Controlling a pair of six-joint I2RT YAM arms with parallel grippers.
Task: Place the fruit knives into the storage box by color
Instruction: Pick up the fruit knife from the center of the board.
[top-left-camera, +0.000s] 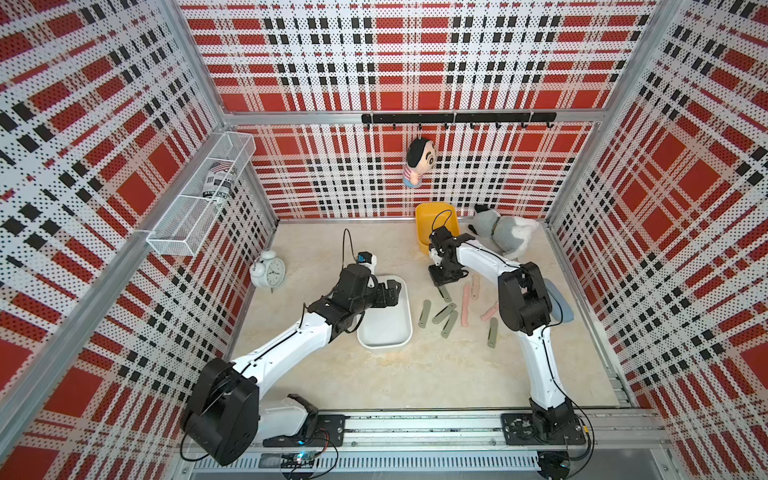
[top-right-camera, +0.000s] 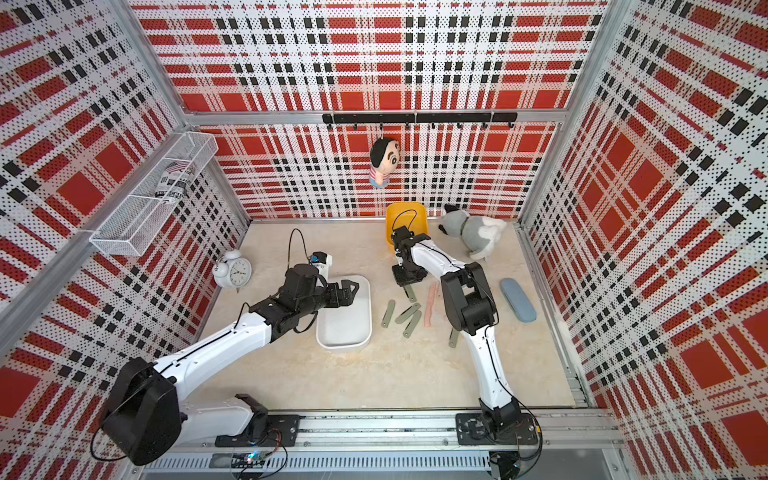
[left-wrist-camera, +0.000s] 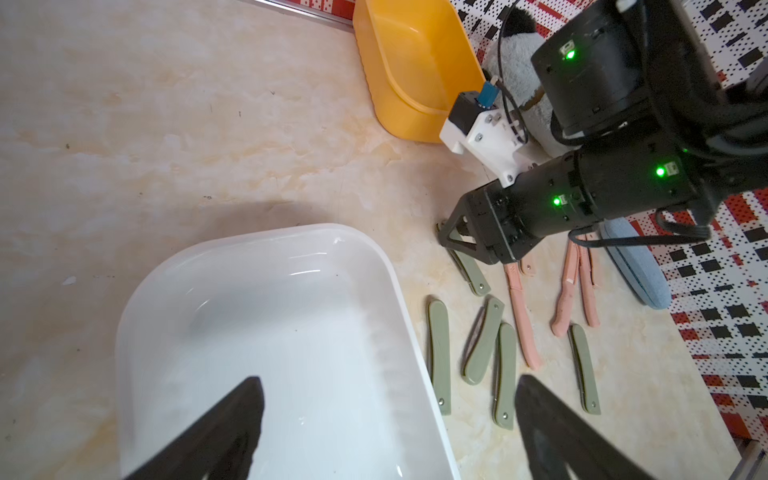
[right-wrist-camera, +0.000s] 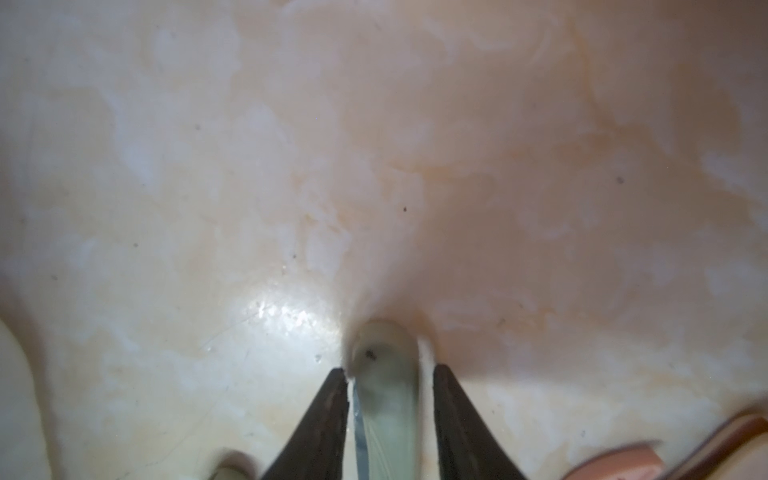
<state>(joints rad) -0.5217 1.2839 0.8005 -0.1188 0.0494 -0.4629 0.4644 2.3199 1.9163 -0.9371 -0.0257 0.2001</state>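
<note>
With jaws slightly apart astride a green knife (right-wrist-camera: 384, 399) flat on the table (right-wrist-camera: 208, 166), the right gripper (right-wrist-camera: 390, 370) could skid it aside when closing; the left gripper (left-wrist-camera: 388, 379) gapes over the white box (left-wrist-camera: 270, 332).

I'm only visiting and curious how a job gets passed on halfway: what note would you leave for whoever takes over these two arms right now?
Left gripper: open, empty, hovering over the white storage box.
Right gripper: down at the table, jaws slightly apart astride one green fruit knife; no firm grip seen.
Knives: four other green fruit knives and the pink fruit knives lie loose on the table beside the white box; some pink ones are partly hidden.
Done: nothing; no knives show in the white box or the yellow storage box.
Left: sort every knife by colour.
</note>
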